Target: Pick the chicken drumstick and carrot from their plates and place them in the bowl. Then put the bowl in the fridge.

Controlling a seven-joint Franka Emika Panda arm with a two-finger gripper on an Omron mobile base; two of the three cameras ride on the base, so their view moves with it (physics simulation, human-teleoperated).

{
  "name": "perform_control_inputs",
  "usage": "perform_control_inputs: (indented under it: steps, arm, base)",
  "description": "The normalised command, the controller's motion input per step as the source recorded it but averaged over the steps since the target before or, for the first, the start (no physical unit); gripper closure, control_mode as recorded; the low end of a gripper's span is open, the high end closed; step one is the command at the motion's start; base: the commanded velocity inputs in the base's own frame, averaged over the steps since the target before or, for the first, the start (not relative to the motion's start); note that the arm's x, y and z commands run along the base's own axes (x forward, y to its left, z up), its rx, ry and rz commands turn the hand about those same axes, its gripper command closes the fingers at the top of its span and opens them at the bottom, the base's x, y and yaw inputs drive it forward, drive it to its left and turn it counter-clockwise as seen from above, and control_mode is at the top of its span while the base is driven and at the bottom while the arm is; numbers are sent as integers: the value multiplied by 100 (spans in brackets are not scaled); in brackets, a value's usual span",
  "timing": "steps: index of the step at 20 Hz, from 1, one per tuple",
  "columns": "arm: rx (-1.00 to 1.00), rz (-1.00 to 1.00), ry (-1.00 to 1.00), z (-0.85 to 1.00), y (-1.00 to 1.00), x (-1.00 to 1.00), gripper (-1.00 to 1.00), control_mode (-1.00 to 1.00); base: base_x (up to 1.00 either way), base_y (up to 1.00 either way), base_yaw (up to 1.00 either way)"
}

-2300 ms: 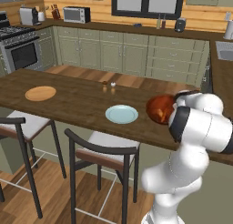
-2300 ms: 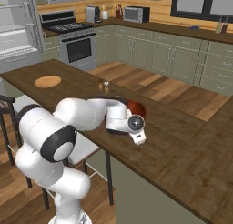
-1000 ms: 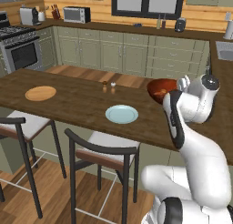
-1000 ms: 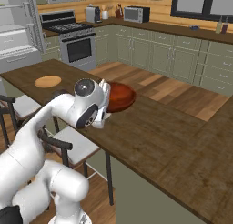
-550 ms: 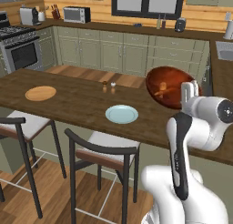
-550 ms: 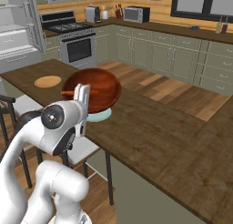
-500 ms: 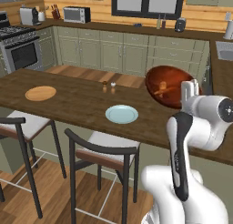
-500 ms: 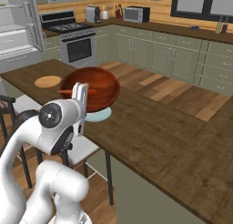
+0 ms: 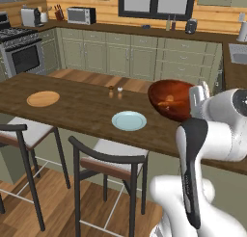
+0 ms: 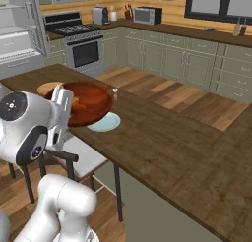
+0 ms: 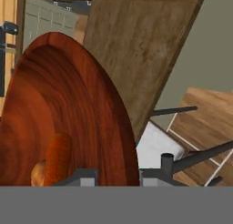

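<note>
Jaws clamped on bowl rim

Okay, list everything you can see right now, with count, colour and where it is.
bowl: one, reddish-brown wood, held up tilted off the counter
carrot: one, orange, inside the bowl
chicken drumstick: one, golden-brown, in the bowl beside the carrot
plates: two, pale blue mid-counter, tan wooden further left
counter: one, dark brown wood
shakers: two, small, behind the blue plate
stools: two, dark frames, in front of the counter
fridge: one, grey, door open, far left
gripper: one, shut on the bowl's rim
</note>
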Motion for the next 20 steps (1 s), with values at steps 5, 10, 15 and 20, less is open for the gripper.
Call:
perform_control_inputs:
  steps: [5,10,15,20]
  arm:
    - [0,0,-7,-5,2,-97,100,-100]
    - [-2,0,-8,-10,16,-79,100,-100]
    - [-2,0,-29,-14,27,-35,100,-100]
    - [0,0,-9,-5,11,-17,100,100]
  base:
    - [0,0,0]
    - [0,0,0]
    - [0,0,0]
    - [-43,23,0]
